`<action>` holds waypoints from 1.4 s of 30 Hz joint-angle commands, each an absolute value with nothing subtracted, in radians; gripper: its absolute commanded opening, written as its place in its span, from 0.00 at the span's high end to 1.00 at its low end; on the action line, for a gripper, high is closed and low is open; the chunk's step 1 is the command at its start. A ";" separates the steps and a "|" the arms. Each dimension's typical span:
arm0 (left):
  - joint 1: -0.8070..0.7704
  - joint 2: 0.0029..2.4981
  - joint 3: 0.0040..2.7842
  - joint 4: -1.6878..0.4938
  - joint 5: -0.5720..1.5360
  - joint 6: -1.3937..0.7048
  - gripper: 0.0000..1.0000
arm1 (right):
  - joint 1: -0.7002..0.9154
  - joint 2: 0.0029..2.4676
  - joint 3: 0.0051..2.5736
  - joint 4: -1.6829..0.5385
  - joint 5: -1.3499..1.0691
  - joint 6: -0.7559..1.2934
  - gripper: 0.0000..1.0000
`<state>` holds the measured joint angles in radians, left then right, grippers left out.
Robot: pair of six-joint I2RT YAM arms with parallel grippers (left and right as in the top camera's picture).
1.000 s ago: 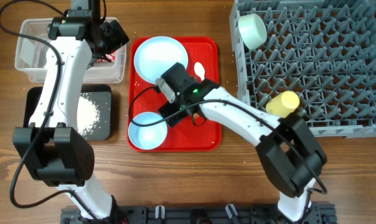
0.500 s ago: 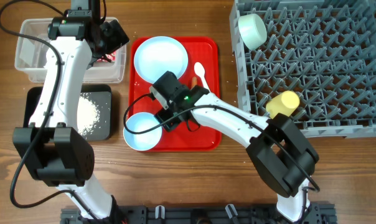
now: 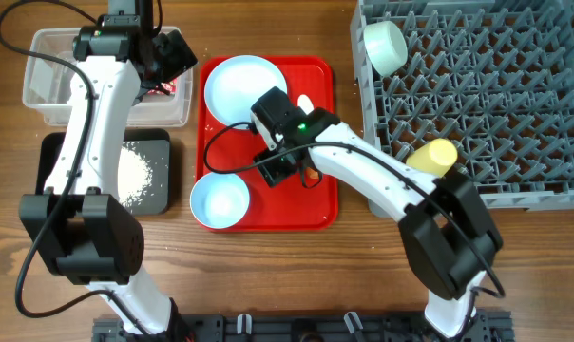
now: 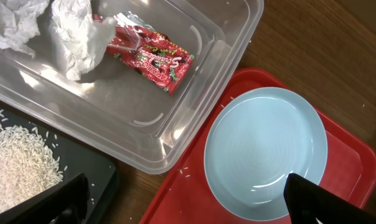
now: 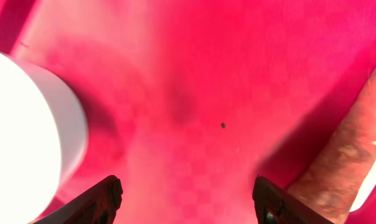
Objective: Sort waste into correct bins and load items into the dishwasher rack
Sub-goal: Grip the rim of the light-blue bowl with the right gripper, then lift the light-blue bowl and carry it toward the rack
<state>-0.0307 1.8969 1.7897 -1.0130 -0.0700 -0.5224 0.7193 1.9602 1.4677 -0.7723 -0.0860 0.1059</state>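
My right gripper hovers low over the red tray, open, with only bare tray between its fingers. The orange carrot lies just to its right, apart from the fingers. To its left sits the light blue bowl, hanging over the tray's left edge. The light blue plate rests at the tray's back. The white spoon is partly hidden by the arm. My left gripper stands open above the clear tub, which holds the red wrapper and white tissue.
The black tray holds loose white rice. The grey dishwasher rack fills the right side, with the pale green bowl and yellow cup in it. A few rice grains lie on the red tray.
My right gripper pushed the light blue bowl left over the tray's edge, then drew back right toward the carrot. Its jaws narrowed slightly. The left arm has not moved.
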 commanded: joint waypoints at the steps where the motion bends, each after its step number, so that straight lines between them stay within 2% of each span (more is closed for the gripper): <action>1: -0.028 1.897 1.785 -1.013 -0.076 -0.536 0.00 | 0.726 1.926 1.494 -0.779 -0.145 0.170 0.29; 17: -0.028 1.897 1.785 -1.013 -0.076 -0.536 0.00 | 0.860 1.979 1.479 -0.695 -0.150 0.228 0.30; 27: -0.028 1.897 1.785 -1.013 -0.076 -0.536 0.00 | 0.866 2.048 1.479 -0.713 -0.127 0.236 0.35; 35: -0.028 1.897 1.785 -1.013 -0.076 -0.536 0.00 | 0.866 2.063 1.479 -0.712 -0.112 0.247 0.45; 38: -0.028 1.897 1.785 -1.013 -0.076 -0.536 0.00 | 0.866 2.074 1.479 -0.719 -0.108 0.245 0.52; 42: -0.028 1.897 1.785 -1.013 -0.076 -0.536 0.00 | 0.866 2.075 1.479 -0.723 -0.093 0.246 0.67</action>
<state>-0.0307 1.8969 1.7893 -1.0134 -0.0700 -0.5228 0.8612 2.0518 1.4727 -0.7204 -0.1215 0.2428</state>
